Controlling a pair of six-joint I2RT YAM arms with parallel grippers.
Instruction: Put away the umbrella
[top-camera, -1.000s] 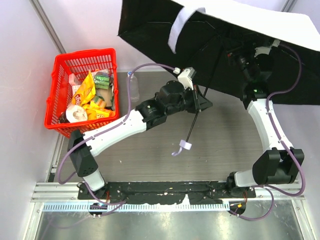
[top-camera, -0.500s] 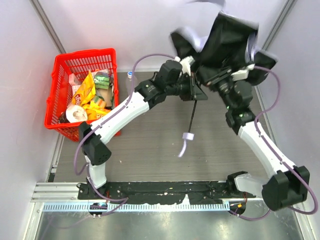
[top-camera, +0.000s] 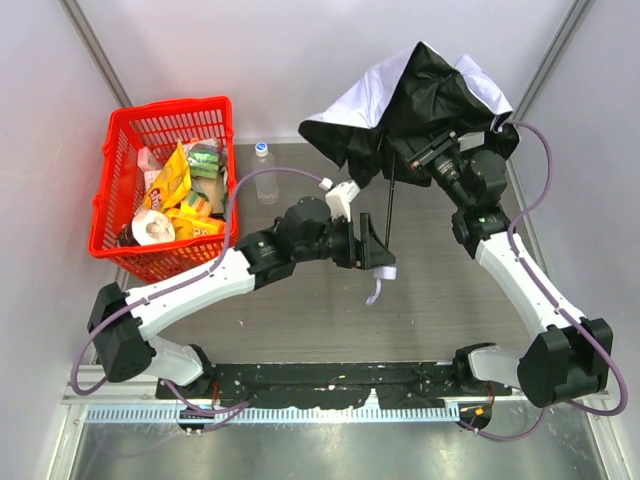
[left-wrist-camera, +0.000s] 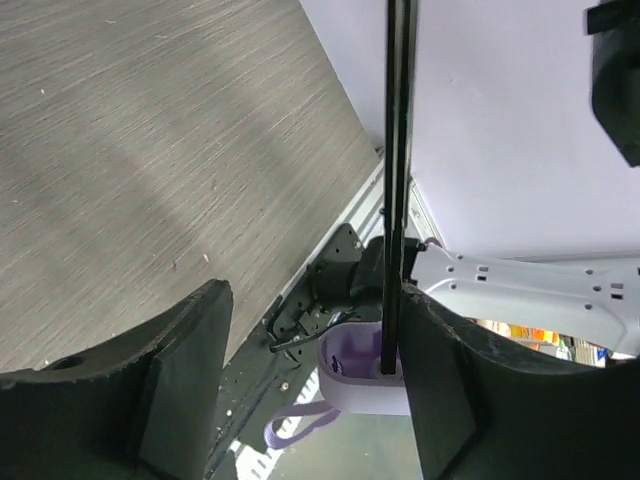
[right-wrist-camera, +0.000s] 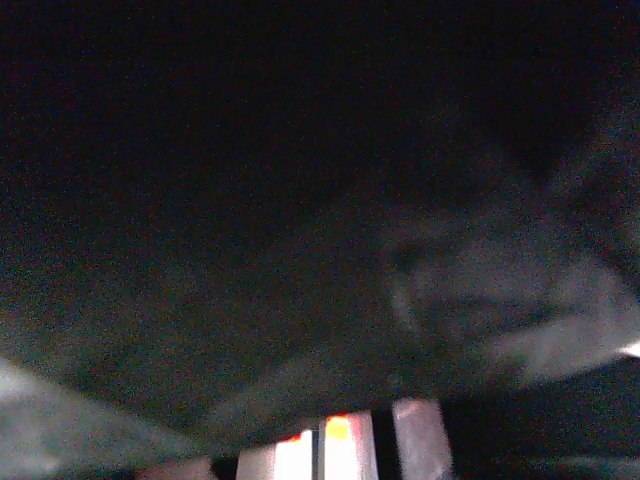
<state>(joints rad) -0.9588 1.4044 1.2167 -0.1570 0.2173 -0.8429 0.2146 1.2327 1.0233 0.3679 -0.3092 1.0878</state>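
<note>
The umbrella (top-camera: 420, 100) hangs in the air at the back right, its black-lined pale canopy folded down in a bunch. Its thin black shaft (top-camera: 389, 205) runs down to a lavender handle (top-camera: 384, 272) with a loose strap (top-camera: 374, 293). My left gripper (top-camera: 375, 250) stands open around the lower shaft. In the left wrist view the shaft (left-wrist-camera: 398, 150) runs close along the right finger, with the handle (left-wrist-camera: 365, 375) between the fingers (left-wrist-camera: 190, 370). My right gripper (top-camera: 437, 155) sits under the canopy at the top of the shaft, holding it up. The right wrist view shows mostly dark fabric (right-wrist-camera: 300, 200).
A red basket (top-camera: 120, 200) full of snack packs stands at the back left. A clear plastic bottle (top-camera: 264, 172) stands upright next to it. Walls close in on both sides, and a metal rail (top-camera: 330, 380) runs along the near edge.
The wide-open canopy has collapsed into a bunch. My left gripper has opened and slid down the shaft to just above the handle. The right arm has drawn in to the left.
</note>
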